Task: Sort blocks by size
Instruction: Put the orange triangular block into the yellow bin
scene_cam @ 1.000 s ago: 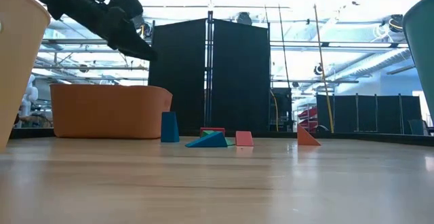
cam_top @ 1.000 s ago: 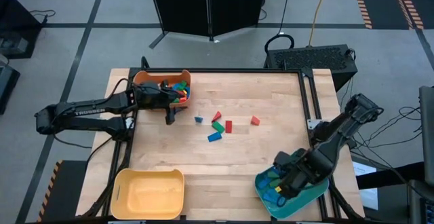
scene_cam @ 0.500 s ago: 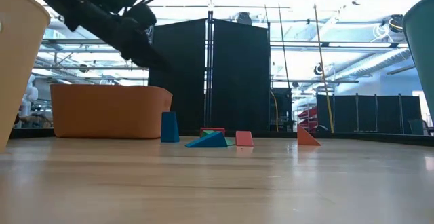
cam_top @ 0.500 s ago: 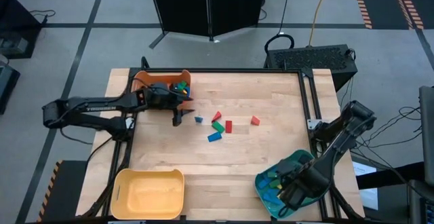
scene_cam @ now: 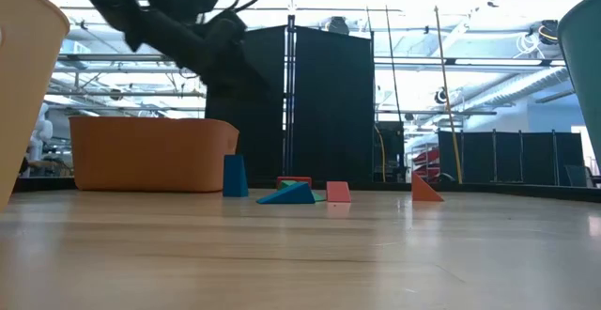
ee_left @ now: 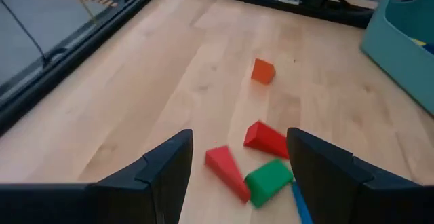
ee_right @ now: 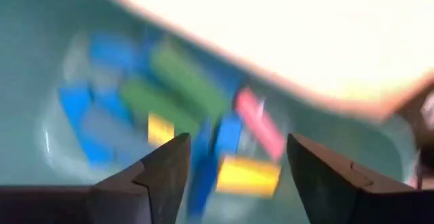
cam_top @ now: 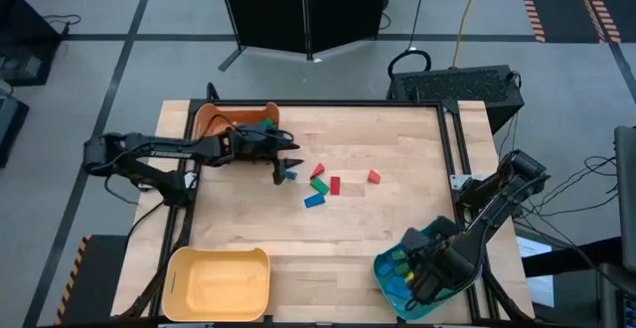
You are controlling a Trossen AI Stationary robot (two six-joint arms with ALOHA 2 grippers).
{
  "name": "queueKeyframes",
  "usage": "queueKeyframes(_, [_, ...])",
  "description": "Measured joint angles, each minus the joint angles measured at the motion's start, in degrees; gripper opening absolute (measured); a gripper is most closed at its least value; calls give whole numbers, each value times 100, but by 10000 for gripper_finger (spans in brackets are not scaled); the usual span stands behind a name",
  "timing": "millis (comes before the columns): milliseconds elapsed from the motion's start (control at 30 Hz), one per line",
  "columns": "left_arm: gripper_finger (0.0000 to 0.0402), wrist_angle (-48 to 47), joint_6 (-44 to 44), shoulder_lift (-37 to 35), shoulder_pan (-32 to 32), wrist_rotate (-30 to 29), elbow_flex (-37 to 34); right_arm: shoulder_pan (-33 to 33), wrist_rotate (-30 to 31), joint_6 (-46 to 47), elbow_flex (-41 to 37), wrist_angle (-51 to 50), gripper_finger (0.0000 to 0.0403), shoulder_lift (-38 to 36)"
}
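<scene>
**Mid-sort — both tools empty**

Here, left tool (cam_top: 283, 166) spread wide, empty, above loose blocks (cam_top: 320, 184) at table (cam_top: 397, 159) centre. Right tool (cam_top: 422, 278) parted, gripping nothing — over teal bin (cam_top: 383, 268) of blocks. More in orange bin (cam_top: 214, 117).

Even bright overhead light, faint shadows; right wrist view heavily motion-blurred

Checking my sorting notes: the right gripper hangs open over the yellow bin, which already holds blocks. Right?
Not quite. In the high view the right gripper hangs open over the teal bin, not the yellow one; the blocks lie in that teal bin, as the right wrist view shows.
</scene>
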Motion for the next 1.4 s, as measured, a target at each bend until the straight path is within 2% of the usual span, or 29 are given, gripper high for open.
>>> queueKeyframes(167, [239,-49,-222,746,-186,-4,687,-148,1953,-19,0,-252,232,-397])
queueKeyframes(267, [239,-31,-479,1166,-220,-2,1116,-339,2965,368,0,-692,228,-652])
queueKeyframes(433, [239,-186,-1008,1859,-240,3,1874,-985,4075,199,0,-682,225,-1086])
queueKeyframes(633, [239,-1374,-1366,2824,-250,31,3150,-1872,5186,-202,0,-674,224,-1268])
queueKeyframes(733, [239,-1572,-1625,3259,-254,40,3689,-2192,5303,-494,0,-685,224,-1283])
queueKeyframes(867, [239,-1948,-1914,3750,-260,44,4281,-2396,4858,-962,-18,-694,224,-1290])
queueKeyframes(1067, [239,-2491,-2246,4408,-365,46,5087,-2498,5391,-866,-234,-696,224,-1288])
queueKeyframes(1400, [239,-2568,-2754,5353,-548,39,6077,-2621,5368,-832,-328,-698,224,-1288])
